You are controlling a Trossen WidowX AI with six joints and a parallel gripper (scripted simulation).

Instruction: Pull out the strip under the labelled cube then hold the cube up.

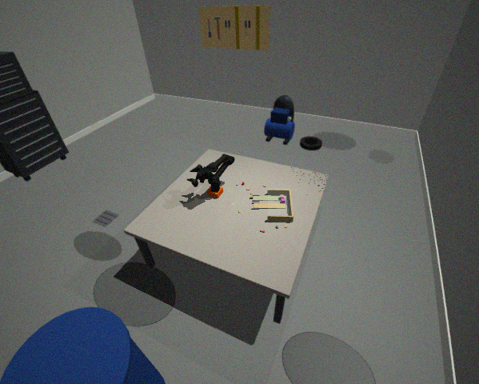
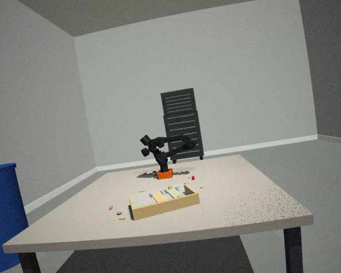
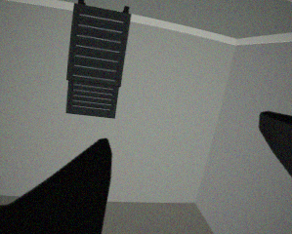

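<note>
My gripper [image 1: 191, 174] [image 3: 185, 133] is open and empty, raised over the table on the side away from the strips. A pale green strip [image 1: 266, 198] [image 2: 173, 193] and a tan strip [image 1: 269, 206] [image 2: 159, 197] lie side by side, reaching into a wooden three-sided frame [image 1: 280, 218] [image 2: 164, 209]. A magenta piece [image 1: 283, 200] and a pink piece [image 1: 281, 196] [image 2: 181, 195] are at the green strip's far end, inside the frame. No label can be read on either, and which one rests on the strip is too small to tell.
The arm's orange base [image 1: 215, 192] [image 2: 165, 174] stands on the table. A small red object [image 1: 242, 182] [image 2: 193, 177] lies between base and frame. A pink bit [image 1: 262, 230] [image 2: 110, 207] and a grey bit [image 1: 277, 226] [image 2: 119, 212] lie beside the frame. Dark narrow rails flank the strips.
</note>
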